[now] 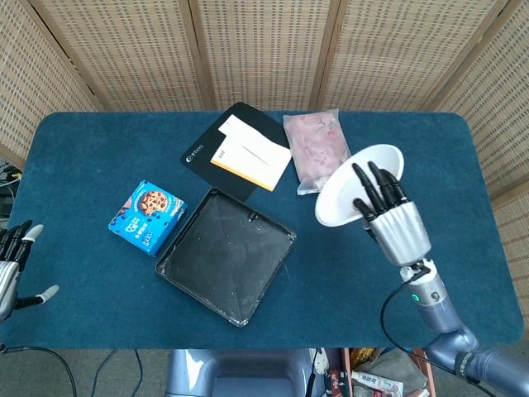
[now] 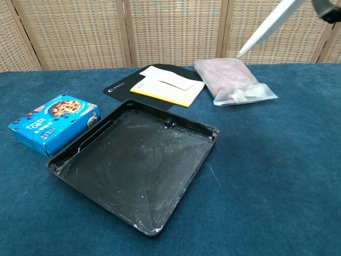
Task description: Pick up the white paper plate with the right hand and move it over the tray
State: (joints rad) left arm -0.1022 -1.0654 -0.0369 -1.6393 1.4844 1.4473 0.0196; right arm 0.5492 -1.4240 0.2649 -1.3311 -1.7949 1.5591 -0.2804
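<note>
My right hand (image 1: pixel 388 211) grips the white paper plate (image 1: pixel 351 186) and holds it well above the table, tilted, to the right of the black tray (image 1: pixel 226 255). In the chest view only the plate's edge (image 2: pixel 269 24) shows as a slanted white strip at the top right, with a dark bit of the right hand (image 2: pixel 326 8) at the corner. The black tray (image 2: pixel 136 165) lies empty at the table's middle left. My left hand (image 1: pixel 12 269) hangs at the far left edge, fingers apart, holding nothing.
A blue cookie box (image 1: pixel 148 216) lies left of the tray. Behind the tray are a black pad with white and orange papers (image 1: pixel 249 153) and a clear bag of pink stuff (image 1: pixel 319 151). The blue table (image 1: pixel 463 248) ends near the hand's right.
</note>
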